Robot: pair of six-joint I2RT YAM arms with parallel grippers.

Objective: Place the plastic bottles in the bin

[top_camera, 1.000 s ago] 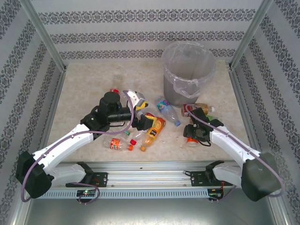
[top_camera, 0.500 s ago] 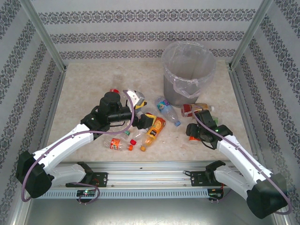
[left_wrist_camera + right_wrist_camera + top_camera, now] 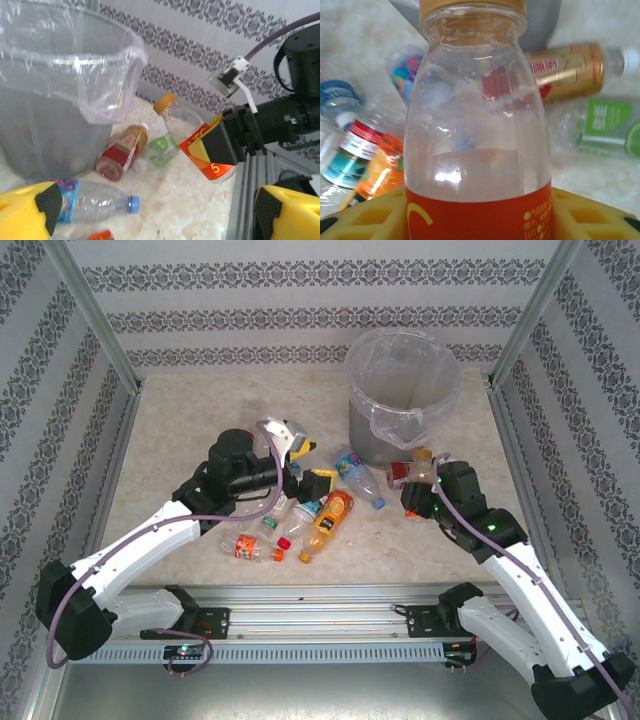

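The right claw [image 3: 417, 488] is clamped on the label of an orange-capped bottle [image 3: 181, 123] just beside the bin [image 3: 372, 430] — the bottle's long axis is tilted, cap up and leaning toward the bin's wall. The left claw [image 3: 310, 465] hangs wide open over the heap of bottles [image 3: 330, 515] at mid-desk. Bare desk [image 3: 180, 430] lies open at far left; the bin stands near the back edge, a gold-labelled bottle [image 3: 125, 150] lying at its foot.

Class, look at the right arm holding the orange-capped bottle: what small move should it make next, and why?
Probably raise the bottle higher and carry it over the bin. The right gripper is shut on the orange-capped bottle, which seems lifted off the table but hangs beside the bin's wall, below its rim.
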